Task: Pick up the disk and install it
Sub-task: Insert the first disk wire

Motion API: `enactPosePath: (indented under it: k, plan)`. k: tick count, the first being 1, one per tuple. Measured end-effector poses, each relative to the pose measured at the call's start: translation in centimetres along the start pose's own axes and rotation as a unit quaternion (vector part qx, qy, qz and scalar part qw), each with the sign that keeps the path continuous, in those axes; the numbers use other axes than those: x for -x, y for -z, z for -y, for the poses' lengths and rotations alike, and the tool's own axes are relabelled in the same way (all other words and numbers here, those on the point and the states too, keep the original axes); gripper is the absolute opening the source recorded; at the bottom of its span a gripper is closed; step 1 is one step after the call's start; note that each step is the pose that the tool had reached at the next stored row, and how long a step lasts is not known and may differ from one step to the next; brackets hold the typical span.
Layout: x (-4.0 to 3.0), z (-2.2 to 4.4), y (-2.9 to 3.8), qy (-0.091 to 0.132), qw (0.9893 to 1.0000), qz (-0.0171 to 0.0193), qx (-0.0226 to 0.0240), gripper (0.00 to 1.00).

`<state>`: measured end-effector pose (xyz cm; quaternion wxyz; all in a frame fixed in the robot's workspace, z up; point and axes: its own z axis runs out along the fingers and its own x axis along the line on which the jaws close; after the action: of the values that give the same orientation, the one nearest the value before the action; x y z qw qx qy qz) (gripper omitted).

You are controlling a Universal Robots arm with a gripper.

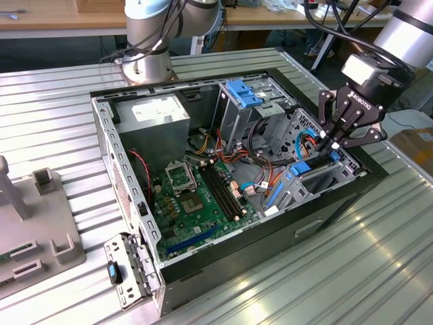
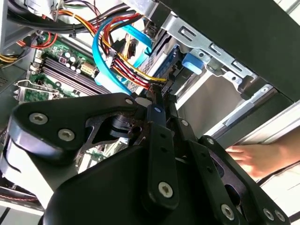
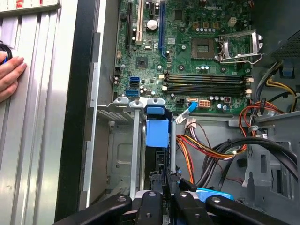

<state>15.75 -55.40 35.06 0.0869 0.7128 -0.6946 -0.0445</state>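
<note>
Here an open computer case [image 1: 135, 203] lies on its side on the ribbed metal counter [image 1: 338, 271], holding a green motherboard [image 1: 196, 196], a grey power-supply box [image 1: 152, 115] at the far end, a metal drive cage [image 1: 250, 101] with a blue plastic top, and bundles of red, yellow and blue cables [image 2: 117, 51]. The disk [image 1: 312, 170] stands on edge in the narrow bay at the case's corner on the exterior view's right, its blue rail [image 3: 156, 133] showing between the bay's metal walls in the first wrist view. That bay is hemmed in by the case's black rim on one side and by cables on the other, while the counter around the case lies open. The gripper [image 1: 331, 145] hangs directly over the bay with its jaws drawn close together; whether they actually clamp the disk cannot be told. A person's hand [image 3: 10, 77] rests on the counter just outside the case wall.
</note>
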Motion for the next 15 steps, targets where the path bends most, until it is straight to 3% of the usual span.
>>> enactPosePath:
  k: [1,3,6,10,12,15]
  plan:
    - [0.06,0.05,0.01,-0.001,1.0000,-0.0027,0.0013,0.16]
    - [0.08,0.06,0.00,-0.001,1.0000,-0.0033,0.0017,0.16]
    - [0.08,0.07,0.00,-0.017,0.9999,0.0000,0.0038,0.16]
    - [0.08,0.08,0.00,-0.017,0.9998,0.0000,0.0049,0.16]
    - [0.07,0.12,-0.01,-0.017,0.9998,0.0000,0.0132,0.16]
    - [0.08,0.11,-0.01,-0.017,0.9998,0.0001,0.0136,0.16]
